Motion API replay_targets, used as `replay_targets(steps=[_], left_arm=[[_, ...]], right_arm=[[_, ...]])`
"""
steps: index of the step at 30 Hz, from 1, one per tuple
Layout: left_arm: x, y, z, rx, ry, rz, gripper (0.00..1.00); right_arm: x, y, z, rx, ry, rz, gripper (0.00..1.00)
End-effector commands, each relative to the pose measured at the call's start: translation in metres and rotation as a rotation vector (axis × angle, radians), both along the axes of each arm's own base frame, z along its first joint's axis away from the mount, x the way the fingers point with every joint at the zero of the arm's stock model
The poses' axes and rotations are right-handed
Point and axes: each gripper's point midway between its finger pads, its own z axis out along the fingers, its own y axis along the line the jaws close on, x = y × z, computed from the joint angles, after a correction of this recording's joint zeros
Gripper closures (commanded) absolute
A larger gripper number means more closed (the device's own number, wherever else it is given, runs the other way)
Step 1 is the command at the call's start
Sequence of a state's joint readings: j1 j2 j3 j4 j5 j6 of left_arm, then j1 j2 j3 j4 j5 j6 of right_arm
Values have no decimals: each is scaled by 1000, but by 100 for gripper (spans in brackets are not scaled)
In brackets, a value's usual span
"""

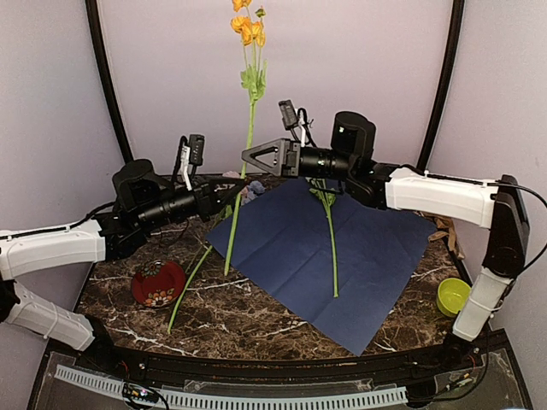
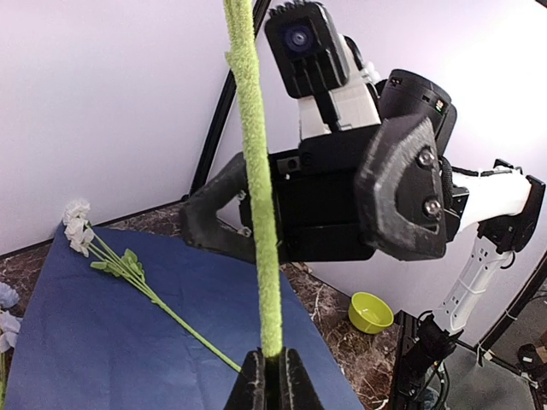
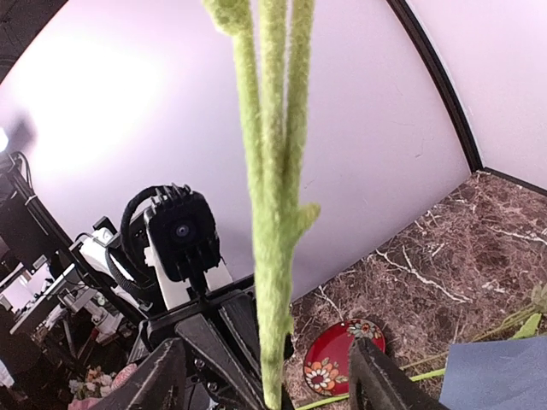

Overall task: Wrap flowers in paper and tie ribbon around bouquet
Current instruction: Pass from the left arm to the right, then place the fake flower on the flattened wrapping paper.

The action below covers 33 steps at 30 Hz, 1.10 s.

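Observation:
My left gripper is shut on the green stem of an orange flower, which it holds upright above the table. The stem passes between my right gripper's open fingers, and neither finger touches it. The right gripper sits just above the left one on the stem. The paper lies flat, navy face up. A white flower lies on the paper, its stem pointing toward me. The ribbon is at the paper's right edge.
A red patterned dish sits at the front left, with a loose green stem beside it. A yellow-green bowl stands at the right edge. Pale flowers lie at the paper's far corner.

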<state>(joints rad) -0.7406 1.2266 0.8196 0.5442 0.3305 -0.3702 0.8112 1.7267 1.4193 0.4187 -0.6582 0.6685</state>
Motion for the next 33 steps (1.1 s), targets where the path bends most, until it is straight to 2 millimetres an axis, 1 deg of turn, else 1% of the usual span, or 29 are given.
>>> replay_targets(steps=[1, 2, 3, 6, 7, 9, 10, 11, 12, 13, 14, 15, 16, 17, 18, 21, 23, 25, 29, 30, 33], left_arm=[[-13, -14, 11, -35, -42, -67, 100], [-12, -15, 10, -32, -39, -69, 100], [-13, -17, 10, -36, -40, -73, 100], [-13, -17, 8, -34, -40, -68, 100], [-13, -16, 7, -26, -43, -63, 100], [-12, -16, 3, -1, -39, -58, 100], [-11, -16, -1, 17, -32, -54, 90], [-10, -15, -5, 41, -24, -49, 70], [-9, -15, -12, 74, -8, -45, 51], [-8, -14, -16, 98, -2, -39, 36], [-7, -13, -18, 120, -1, -29, 27], [-6, -11, -23, 144, 3, -17, 22], [-3, -8, -26, 172, 6, 4, 18], [1, -5, -30, 198, 15, 30, 15], [6, -1, -35, 226, 29, 59, 13], [21, 11, -49, 296, 80, 129, 10], [27, 15, -57, 329, 107, 144, 9], [33, 18, -63, 354, 133, 159, 8], [43, 28, -76, 394, 199, 202, 8], [47, 32, -79, 401, 219, 216, 8], [53, 40, -95, 423, 289, 235, 8]], right_arm=[[0, 7, 15, 56, -7, 18, 43], [1, 8, 14, 52, -2, 17, 46], [2, 8, 13, 50, 1, 13, 52], [5, 6, 12, 35, -2, -16, 92], [7, 4, 12, 28, -1, -35, 100], [16, -2, 9, 2, 16, -85, 100], [23, -6, 6, -22, 33, -117, 100], [31, -11, -6, -75, 70, -151, 100], [41, -18, -14, -119, 87, -193, 100], [51, -26, -28, -189, 115, -234, 100], [61, -35, -43, -269, 145, -271, 100], [73, -47, -60, -355, 181, -297, 100], [78, -59, -80, -451, 233, -304, 100], [83, -70, -96, -534, 273, -308, 100], [86, -84, -117, -631, 320, -317, 100], [98, -123, -158, -845, 377, -387, 100], [104, -142, -182, -935, 419, -417, 100], [113, -154, -197, -990, 443, -453, 100], [133, -169, -218, -1061, 472, -526, 100], [140, -174, -228, -1093, 483, -554, 100], [155, -184, -249, -1141, 511, -604, 100]])
